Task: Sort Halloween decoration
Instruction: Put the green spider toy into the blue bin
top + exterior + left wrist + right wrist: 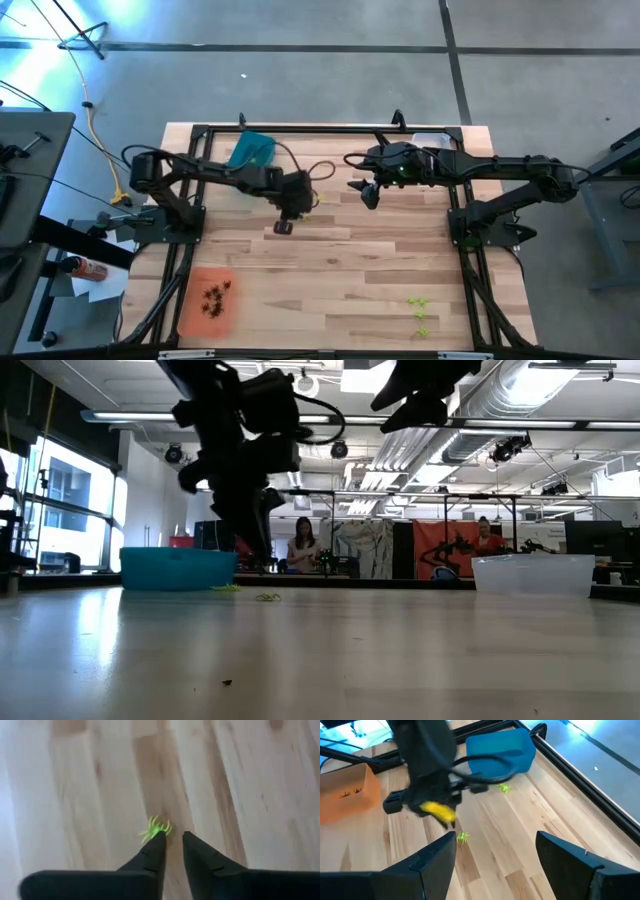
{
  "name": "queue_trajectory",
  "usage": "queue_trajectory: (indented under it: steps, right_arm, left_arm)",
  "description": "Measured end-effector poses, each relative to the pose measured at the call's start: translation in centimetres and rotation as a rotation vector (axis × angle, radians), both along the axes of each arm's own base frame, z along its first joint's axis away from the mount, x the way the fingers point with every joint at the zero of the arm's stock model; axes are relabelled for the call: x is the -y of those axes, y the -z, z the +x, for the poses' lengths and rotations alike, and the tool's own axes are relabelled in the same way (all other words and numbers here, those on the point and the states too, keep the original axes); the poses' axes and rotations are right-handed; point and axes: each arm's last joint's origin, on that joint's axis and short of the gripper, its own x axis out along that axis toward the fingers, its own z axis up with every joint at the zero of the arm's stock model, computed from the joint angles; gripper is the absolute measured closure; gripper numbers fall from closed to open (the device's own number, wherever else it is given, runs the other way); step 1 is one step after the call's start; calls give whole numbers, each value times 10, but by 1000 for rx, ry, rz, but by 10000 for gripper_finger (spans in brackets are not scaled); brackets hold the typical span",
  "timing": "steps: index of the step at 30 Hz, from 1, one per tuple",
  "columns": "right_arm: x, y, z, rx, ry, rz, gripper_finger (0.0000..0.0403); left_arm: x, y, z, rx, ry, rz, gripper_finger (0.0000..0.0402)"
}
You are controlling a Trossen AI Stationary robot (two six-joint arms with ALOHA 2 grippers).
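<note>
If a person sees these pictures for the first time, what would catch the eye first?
Probably the left gripper over mid-table, fingers slightly parted, a tiny lime green spider at one fingertip. Next, the orange tray of dark trinkets at the near left corner, and the teal tray at the far edge. The right gripper hangs open nearby.

We see a teal tray (252, 150), a clear tray (533, 573), an orange tray (192, 300) and two persons (303, 547) behind.

Robotics lab: exposed ceiling ducts (540, 400), more arm rigs (455, 550) behind seated people (300, 545).
</note>
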Motion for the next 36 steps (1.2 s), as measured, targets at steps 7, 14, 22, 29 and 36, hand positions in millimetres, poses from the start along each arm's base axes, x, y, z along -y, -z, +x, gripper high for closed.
queue_trajectory:
  steps: [7, 14, 22, 29, 36]
  right_arm:
    - [1, 0, 0, -1, -2, -7, 134]
    - [2, 0, 0, 9, 63, 5, 134]
    - [2, -1, 0, 23, 86, 22, 134]
    - [2, -1, 0, 29, 96, 37, 134]
    - [2, -1, 0, 29, 97, 37, 134]
  left_arm:
    - [5, 18, 3, 43, 133, 158, 259]
    - [1, 35, 7, 11, 159, 153, 203]
    - [-4, 56, 11, -46, 98, 98, 210]
    - [-3, 59, 11, -53, 88, 59, 246]
    - [-5, 59, 11, -40, 26, -43, 387]
